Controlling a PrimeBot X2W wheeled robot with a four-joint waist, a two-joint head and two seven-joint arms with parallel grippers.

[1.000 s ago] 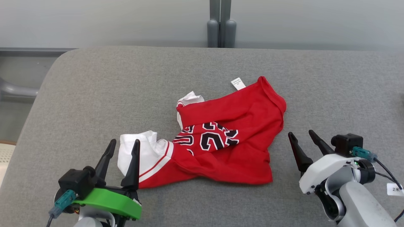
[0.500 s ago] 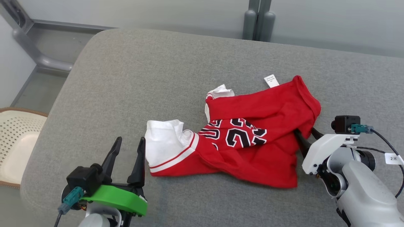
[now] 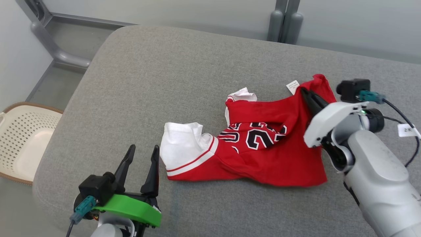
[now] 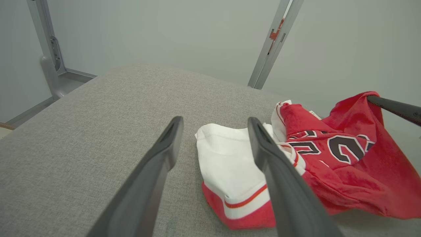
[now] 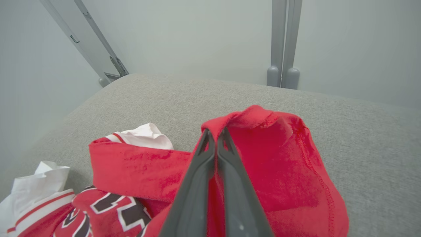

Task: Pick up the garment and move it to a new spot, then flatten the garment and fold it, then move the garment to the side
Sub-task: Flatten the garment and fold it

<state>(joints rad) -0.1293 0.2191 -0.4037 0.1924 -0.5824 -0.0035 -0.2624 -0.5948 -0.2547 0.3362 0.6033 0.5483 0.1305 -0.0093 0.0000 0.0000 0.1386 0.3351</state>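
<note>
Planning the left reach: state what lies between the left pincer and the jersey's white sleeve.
Head view: narrow bare strip of grey upholstery separates left pincer from white sleeve.

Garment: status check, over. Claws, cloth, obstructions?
Right claw shut on garment at its red hem, hem raised. Left claw open beside white sleeve. Basket on floor, off the cushion.

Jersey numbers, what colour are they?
The numbers are black, outlined white, on the red jersey; head view shows them best.
</note>
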